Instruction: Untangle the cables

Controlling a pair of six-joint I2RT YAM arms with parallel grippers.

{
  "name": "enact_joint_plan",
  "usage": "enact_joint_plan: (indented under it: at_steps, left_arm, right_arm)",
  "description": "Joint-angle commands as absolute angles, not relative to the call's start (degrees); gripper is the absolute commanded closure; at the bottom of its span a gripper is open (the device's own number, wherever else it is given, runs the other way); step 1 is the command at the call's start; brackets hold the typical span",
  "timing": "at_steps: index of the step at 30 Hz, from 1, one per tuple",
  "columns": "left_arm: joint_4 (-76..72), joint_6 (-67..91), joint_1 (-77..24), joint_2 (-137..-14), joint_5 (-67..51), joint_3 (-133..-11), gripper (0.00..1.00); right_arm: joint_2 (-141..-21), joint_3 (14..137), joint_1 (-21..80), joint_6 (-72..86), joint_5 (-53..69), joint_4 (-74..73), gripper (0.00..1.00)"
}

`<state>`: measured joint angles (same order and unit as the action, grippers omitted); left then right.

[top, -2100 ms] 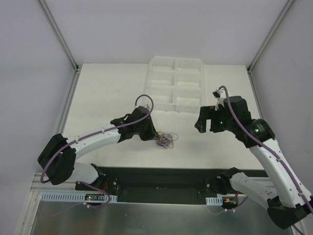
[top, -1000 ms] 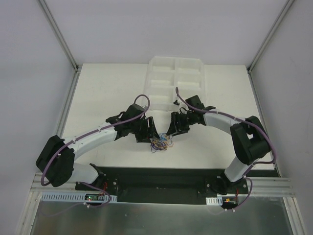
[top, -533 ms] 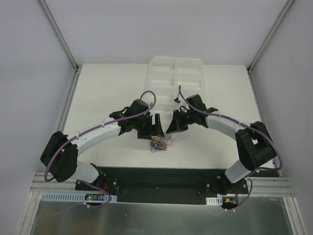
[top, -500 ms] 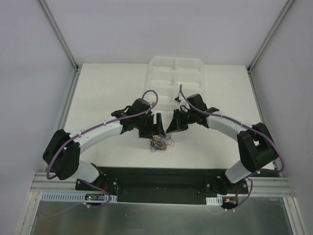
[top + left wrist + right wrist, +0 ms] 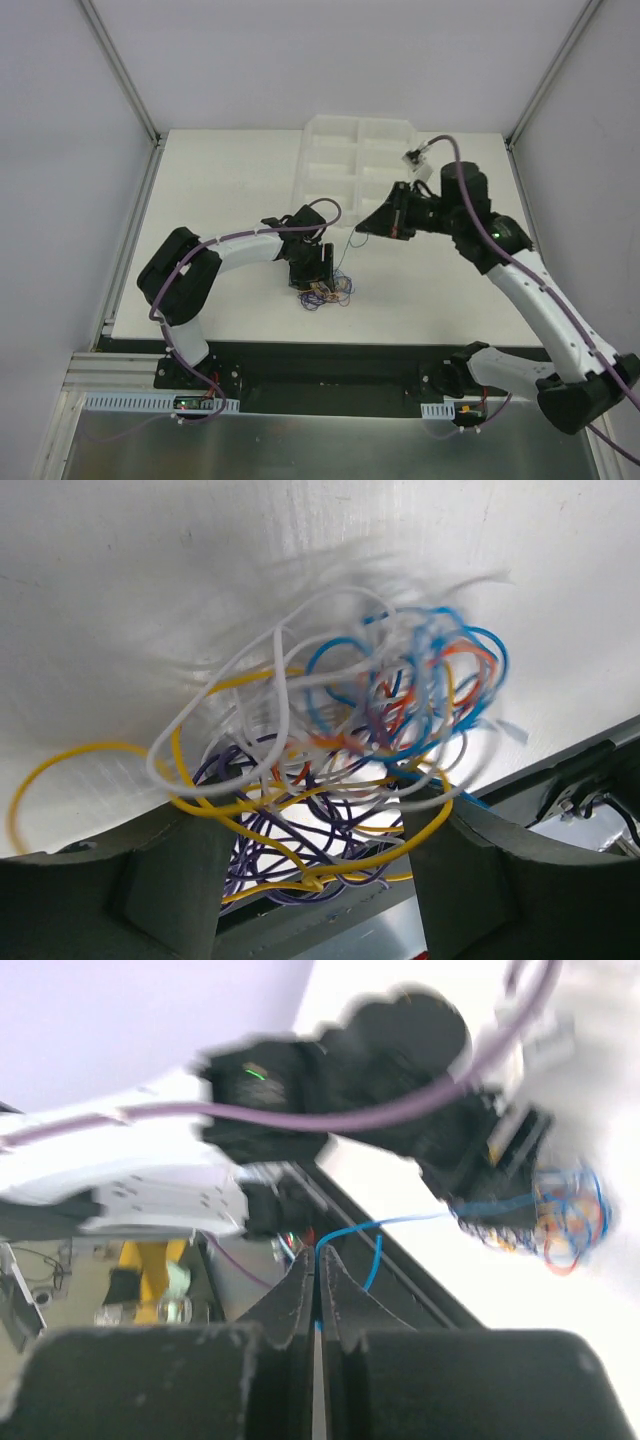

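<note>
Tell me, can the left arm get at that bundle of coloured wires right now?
Probably yes: its open fingers straddle the tangle, nothing blocking them. The right fingers, held clear above, pinch only one blue strand.

One table (image 5: 220, 190). One pale tray (image 5: 330, 128) at its far side, with two columns of compartments; rows too faint to number.

Two arms: left arm (image 5: 245, 245) and right arm (image 5: 530, 290), both nearer than the tray. Two grippers: left gripper (image 5: 318, 272) (image 5: 320, 870), right gripper (image 5: 362, 228) (image 5: 316, 1290).

One tangle of cables (image 5: 325, 290) (image 5: 340, 770), just in front of the tray. Five colours in it: blue, yellow, white, purple, orange. Strands per colour too knotted to count.

One blue cable (image 5: 345, 250) (image 5: 400, 1222) stretched from the tangle to the right gripper.
</note>
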<state>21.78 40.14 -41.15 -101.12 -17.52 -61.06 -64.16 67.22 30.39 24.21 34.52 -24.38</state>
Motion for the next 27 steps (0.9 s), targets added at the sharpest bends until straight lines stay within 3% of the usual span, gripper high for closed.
enact_joint_plan:
  at_steps: [1,7,16,22,27]
  left_arm:
    - [24.52,37.79,-40.43,-101.87,-13.45,-59.95,0.39]
    - [24.52,38.06,-39.03,-98.09,-12.31,-54.41,0.40]
    - [24.34,36.74,-34.55,-90.71,-11.69,-50.36,0.47]
    - [24.26,34.55,-28.84,-84.30,-14.06,-48.69,0.87]
    - [24.26,33.05,-28.48,-72.18,-17.04,-49.04,0.96]
  right_arm:
    - [-57.66,83.63,30.32,23.65,26.03,-33.38,0.99]
    - [-55.37,101.40,30.32,22.50,20.13,-34.72,0.99]
    - [-55.46,107.14,30.32,20.48,18.99,-31.55,0.99]
    - [-55.72,104.87,30.32,20.57,18.02,-33.22,0.99]
    - [-52.39,90.91,30.32,17.85,10.22,-40.93,0.99]
